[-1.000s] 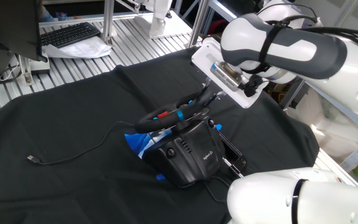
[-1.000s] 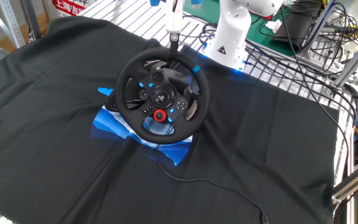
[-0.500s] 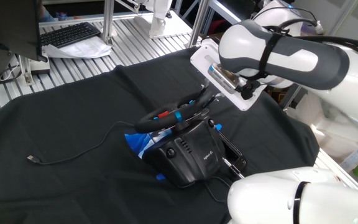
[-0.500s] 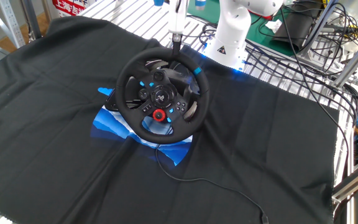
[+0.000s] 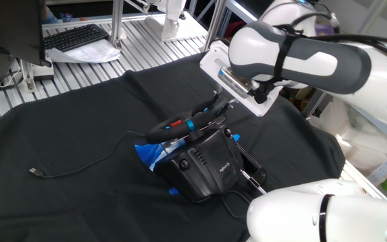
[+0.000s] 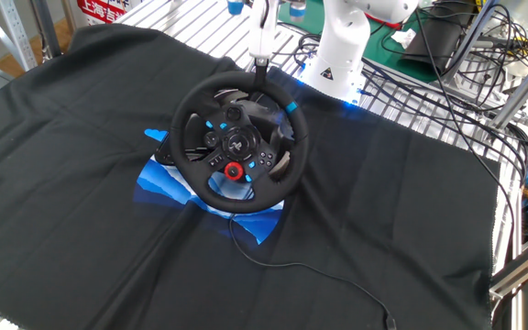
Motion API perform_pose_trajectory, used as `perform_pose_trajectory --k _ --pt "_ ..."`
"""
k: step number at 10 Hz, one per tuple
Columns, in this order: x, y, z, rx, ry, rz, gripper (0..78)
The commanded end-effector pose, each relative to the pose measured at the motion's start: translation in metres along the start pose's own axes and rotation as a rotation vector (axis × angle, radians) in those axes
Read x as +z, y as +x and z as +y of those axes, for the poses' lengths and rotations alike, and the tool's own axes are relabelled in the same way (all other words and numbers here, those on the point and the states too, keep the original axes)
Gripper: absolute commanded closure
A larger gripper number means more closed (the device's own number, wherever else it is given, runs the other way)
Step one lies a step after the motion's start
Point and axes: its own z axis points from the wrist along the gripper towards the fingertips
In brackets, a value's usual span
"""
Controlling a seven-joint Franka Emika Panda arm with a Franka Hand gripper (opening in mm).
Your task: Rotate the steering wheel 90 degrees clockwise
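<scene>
From one fixed view, the wheel (image 5: 183, 125) sits tilted on its black base (image 5: 203, 165) in the middle of a black cloth (image 5: 79, 134). The gripper (image 5: 219, 105) is at the far edge of the rim. I cannot tell from here if its jaws are pinching the rim or just near it. A thin cable (image 5: 79, 167) lies on the cloth to one side, running up to the wheel. A keyboard (image 5: 76, 37) sits far off at the back.

From the other fixed view, the wheel (image 6: 238, 147) faces up. The blue stripe (image 6: 291, 107) is up and to the right of the top, so I think the turn has begun but is not done. The gripper (image 6: 261, 66) touches the top of the rim; its jaws are too small to read. Blue paper (image 6: 168, 188) peeks out under the wheel. Nothing seems to block the way.
</scene>
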Motion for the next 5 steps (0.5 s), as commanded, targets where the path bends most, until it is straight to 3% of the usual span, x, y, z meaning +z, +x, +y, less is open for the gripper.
perform_pose_trajectory --k 1,5 --pt "0.0094 0.0048 -0.0007 -0.031 0.111 0.018 76.4" --pt "0.0061 0.0078 -0.002 -0.04 0.149 0.001 76.4"
